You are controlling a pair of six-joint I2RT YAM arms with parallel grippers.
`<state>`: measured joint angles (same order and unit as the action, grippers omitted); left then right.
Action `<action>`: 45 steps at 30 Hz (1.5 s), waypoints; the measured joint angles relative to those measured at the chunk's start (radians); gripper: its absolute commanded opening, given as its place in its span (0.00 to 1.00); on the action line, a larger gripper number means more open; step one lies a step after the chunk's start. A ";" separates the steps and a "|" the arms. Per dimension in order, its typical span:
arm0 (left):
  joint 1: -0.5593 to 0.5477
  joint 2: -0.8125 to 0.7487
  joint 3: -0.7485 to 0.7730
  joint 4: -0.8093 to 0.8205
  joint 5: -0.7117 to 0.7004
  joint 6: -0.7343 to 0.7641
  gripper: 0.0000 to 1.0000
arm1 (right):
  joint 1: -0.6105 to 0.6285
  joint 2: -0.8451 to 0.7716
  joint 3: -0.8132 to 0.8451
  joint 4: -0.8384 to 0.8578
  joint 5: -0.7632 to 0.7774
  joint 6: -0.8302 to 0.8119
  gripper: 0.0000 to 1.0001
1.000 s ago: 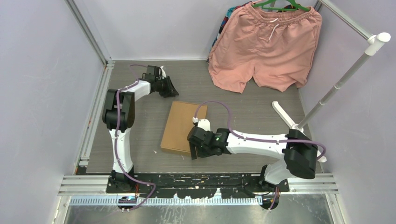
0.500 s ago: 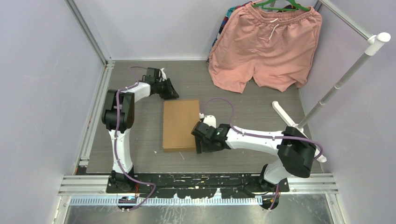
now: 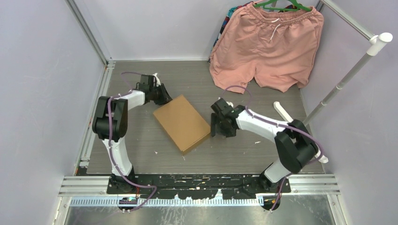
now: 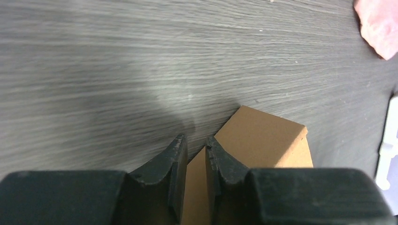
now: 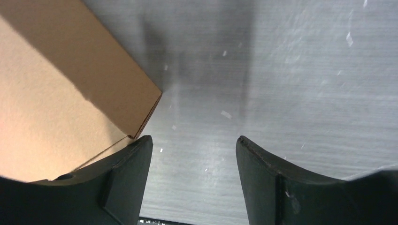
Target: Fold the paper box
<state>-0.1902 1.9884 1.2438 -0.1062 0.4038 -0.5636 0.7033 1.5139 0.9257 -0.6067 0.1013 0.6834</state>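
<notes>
Paper box [image 3: 182,123] of plain brown corrugated cardboard lies closed and flat, turned askew, at the middle of the grey wood-grain tabletop [image 3: 136,154] in the top view. The left gripper [image 3: 164,97] is at its far-left edge and the right gripper [image 3: 218,129] just beside its right corner. In the left wrist view the jaws stand narrowly apart with a box edge in the gap; I cannot tell whether they pinch it. In the right wrist view the jaws gape wide over bare tabletop, with the box corner beside one finger [image 5: 126,180].

Soft, even overhead light leaves the top view sharp. In the left wrist view the bench [image 4: 94,47] smears with motion blur around a pale central sheen, and the fingers [image 4: 169,164] look soft. In the right wrist view shadow crosses the paper box [image 5: 56,108] at ten o'clock.
</notes>
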 measured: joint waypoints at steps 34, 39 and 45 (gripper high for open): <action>-0.010 -0.314 -0.377 -0.031 -0.105 -0.057 0.24 | -0.440 0.144 0.211 0.053 -0.164 -0.205 0.75; -0.010 -0.344 -0.376 -0.045 -0.101 -0.057 0.24 | -0.439 0.103 0.188 0.042 -0.163 -0.209 0.75; -0.010 -0.354 -0.375 -0.038 -0.082 -0.069 0.24 | -0.440 0.063 0.156 0.045 -0.164 -0.208 0.75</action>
<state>-0.2001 1.6341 0.8684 -0.1440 0.3222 -0.6331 0.2634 1.5772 1.0817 -0.5613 -0.0631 0.4751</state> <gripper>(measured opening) 0.241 0.748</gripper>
